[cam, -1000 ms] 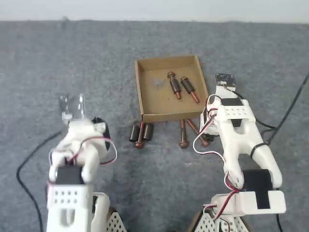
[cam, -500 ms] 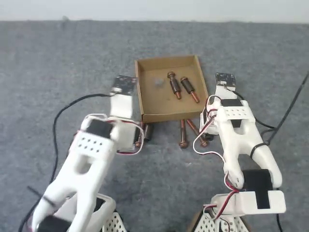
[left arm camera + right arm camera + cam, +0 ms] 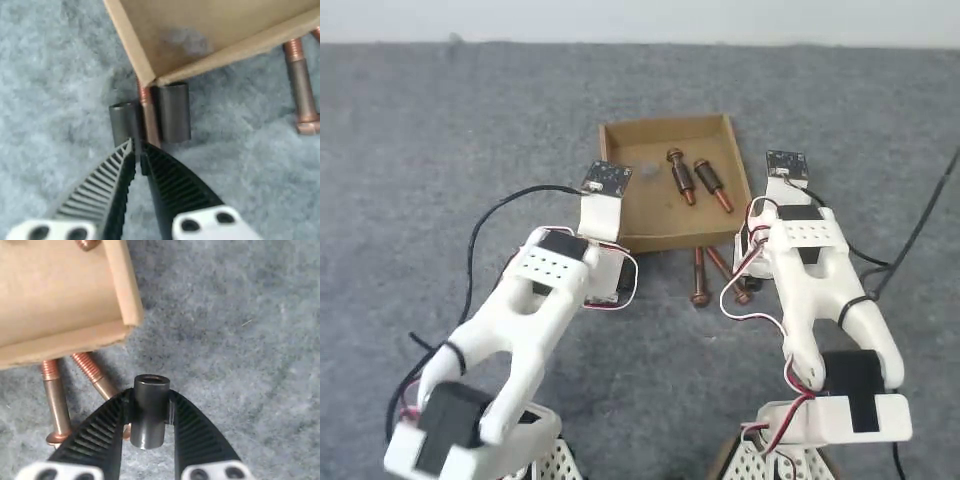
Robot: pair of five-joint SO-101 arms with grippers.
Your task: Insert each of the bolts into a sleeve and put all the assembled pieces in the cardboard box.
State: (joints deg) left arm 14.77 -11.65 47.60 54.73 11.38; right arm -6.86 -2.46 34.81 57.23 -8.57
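Right wrist view: the right gripper [image 3: 150, 407] is clamped on a sleeve [image 3: 149, 412], a short dark metal tube. Its open bore faces the camera and its sides are pinched between the ribbed black fingers [image 3: 100, 435]. It sits over the grey surface [image 3: 240, 315] near a corner of the box [image 3: 65, 340]. Two bolts [image 3: 54, 400] lie just beside that box wall. They are copper-coloured, with threaded ends toward the cardboard and flanged heads pointing away, and they spread apart from each other.

Left wrist view: the left gripper [image 3: 136, 149] has its fingers drawn almost together, with only a slit between the tips and nothing held. The tips sit over a third bolt [image 3: 148, 117], which lies between two more sleeves [image 3: 174, 112]. It looks to be touching both, and its threaded end meets another corner of the box. These sleeves are dark and smooth and lie on their sides parallel to the bolt.

High view: the box is a shallow open tray of brown cardboard in the middle of the surface. Two assembled pieces [image 3: 680, 176] lie inside it toward the right arm's side, each a copper bolt passed through a dark sleeve. The left arm [image 3: 550, 300] stretches to the box's near corner, and the right arm [image 3: 810, 270] stands beside the opposite near corner.
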